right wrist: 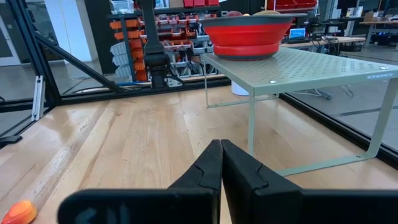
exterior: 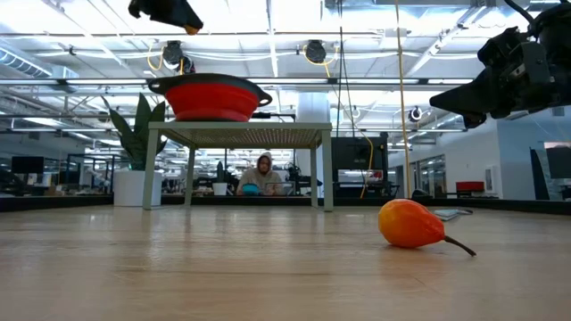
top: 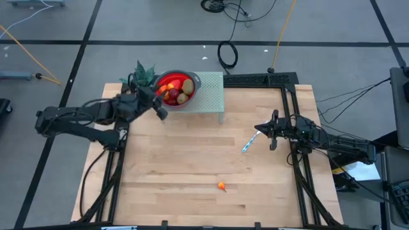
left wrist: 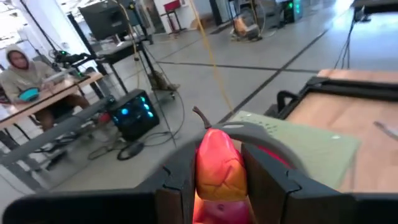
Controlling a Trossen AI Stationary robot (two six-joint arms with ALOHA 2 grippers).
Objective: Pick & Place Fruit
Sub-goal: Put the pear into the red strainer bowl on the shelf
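I've got my left gripper (left wrist: 219,186) clamped on a red-orange fruit (left wrist: 220,168) over the nearly full bowl (top: 176,89), right gripper (right wrist: 221,163) pinched shut and idle, one orange piece (top: 221,186) left near me.

The bowl (top: 174,89) is bright red with a grey rim, and the fruit inside it shows dark red, orange and brownish-green. It stands on a pale green rack (top: 211,97) dotted with small perforations. The toy pear (left wrist: 221,168) between the black left gripper (left wrist: 217,186) fingers runs from red to orange-yellow. Well apart from the rack, an orange pear (exterior: 410,224) with a dark stem lies on the light, streaky wood-grain table (top: 192,160). The stick (top: 249,142) is blue and white.
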